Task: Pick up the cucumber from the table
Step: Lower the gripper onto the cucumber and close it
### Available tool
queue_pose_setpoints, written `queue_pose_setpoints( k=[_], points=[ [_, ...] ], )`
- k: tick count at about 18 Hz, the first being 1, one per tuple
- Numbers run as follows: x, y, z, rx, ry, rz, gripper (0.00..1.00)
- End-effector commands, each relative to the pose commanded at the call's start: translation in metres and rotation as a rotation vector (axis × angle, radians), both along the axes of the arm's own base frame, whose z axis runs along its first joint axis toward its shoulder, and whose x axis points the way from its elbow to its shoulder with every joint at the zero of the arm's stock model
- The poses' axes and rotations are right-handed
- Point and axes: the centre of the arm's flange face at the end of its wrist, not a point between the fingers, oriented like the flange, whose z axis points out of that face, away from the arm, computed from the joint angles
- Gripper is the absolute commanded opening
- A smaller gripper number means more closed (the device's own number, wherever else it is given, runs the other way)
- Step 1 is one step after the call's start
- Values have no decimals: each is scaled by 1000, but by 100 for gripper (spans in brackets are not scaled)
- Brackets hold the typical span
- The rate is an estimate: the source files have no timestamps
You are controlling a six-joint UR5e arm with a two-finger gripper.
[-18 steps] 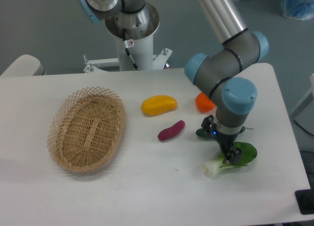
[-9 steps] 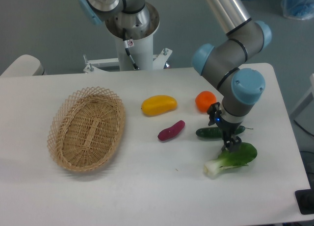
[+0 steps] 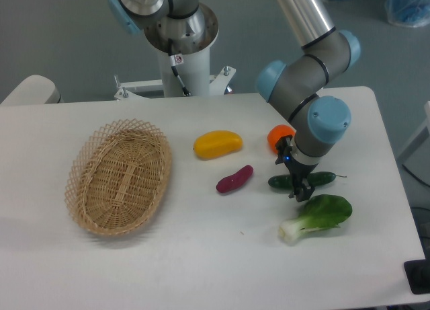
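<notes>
Saw a wicker basket (image 3: 119, 177) at left, a yellow pepper (image 3: 218, 144) and purple sweet potato (image 3: 234, 179) mid-scene, an orange fruit (image 3: 275, 136) partly hidden, and bok choy (image 3: 317, 217) at right.

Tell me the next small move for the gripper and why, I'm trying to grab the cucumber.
Probably a short straight descent, then close. The gripper sits over the middle of the cucumber, which lies flat on the table, and I cannot tell whether the fingers are yet down around it. The bok choy lies just in front, so keep the move vertical rather than sliding forward.
</notes>
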Motion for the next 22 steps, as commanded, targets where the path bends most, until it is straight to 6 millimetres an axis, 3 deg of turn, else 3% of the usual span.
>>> queue_pose_setpoints(
  k=[2, 6, 9, 13, 20, 22],
  points=[
    [0, 0, -2, 0, 0, 2, 92],
    [5, 1, -8, -4, -7, 1, 63],
    [4, 2, -9, -2, 0, 6, 54],
    [-3, 4, -2, 7, 25, 12, 32],
    [-30, 17, 34, -42, 111, -6, 28],
    [-30, 29, 45, -38, 116, -16, 28]
  ],
)
